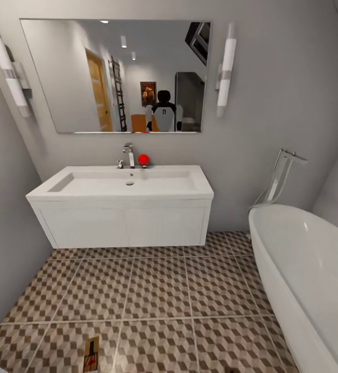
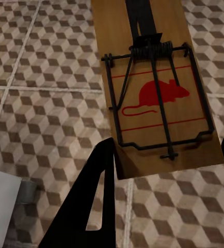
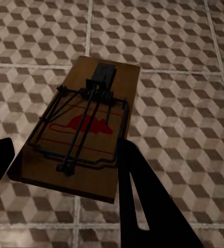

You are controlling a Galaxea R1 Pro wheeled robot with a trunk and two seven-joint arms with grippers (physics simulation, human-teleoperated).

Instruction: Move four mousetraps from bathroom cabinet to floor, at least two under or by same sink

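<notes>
While the sink stands ahead against the wall, one mousetrap is seen in the left wrist view between the fingers of the left gripper, whose jaws are closed on the near end of the wooden slab. A second mousetrap is clamped the same way by the right gripper, dark fingers being pressed at either side of its near end. Both traps are held flat and face up above the bathroom floor, probably so that they can be lowered onto the tiles without tipping. In the head view a small trap is seen at the lower edge of the picture; whether it lies on the tiles or is carried cannot be told there. No writing is legible on either slab: only a red mouse silhouette and thin red lines are printed beneath the wire bar. By this judgement, the traps are being placed on the tiles well short of the sink. A white bathtub stands to the right.
</notes>
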